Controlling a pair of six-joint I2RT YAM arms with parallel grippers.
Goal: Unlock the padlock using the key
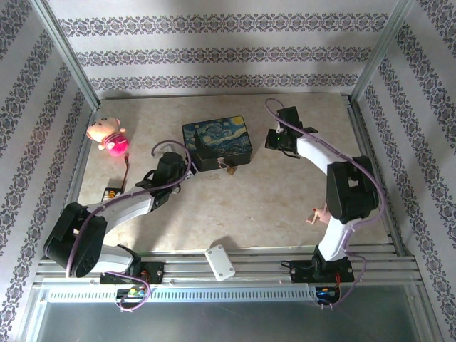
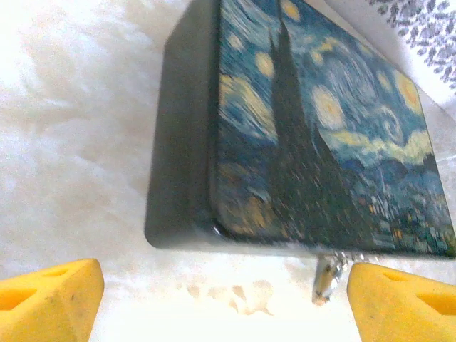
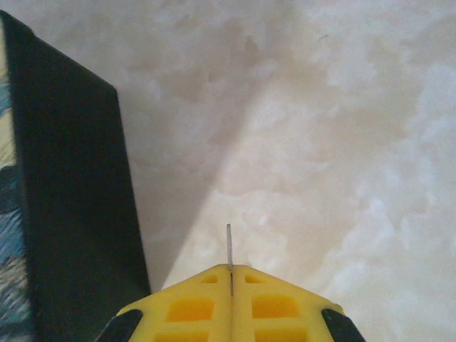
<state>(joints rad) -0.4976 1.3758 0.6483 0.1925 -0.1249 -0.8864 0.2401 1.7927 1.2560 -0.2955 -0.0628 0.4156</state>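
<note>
From above, the tiny brass padlock (image 1: 229, 169) is lying on the marbled table (image 1: 271, 206) against the near wall of the dark blue painted tin (image 1: 217, 142), just beside the left gripper (image 1: 187, 169). The left wrist view is catching only a glinting silvery bit beside one of its widely parted yellow foam fingers (image 2: 402, 303). The right wrist view is showing the right gripper (image 3: 230, 274) pinching its hollow-celled pads together on a thin, flat metal key (image 3: 229, 248).
</note>
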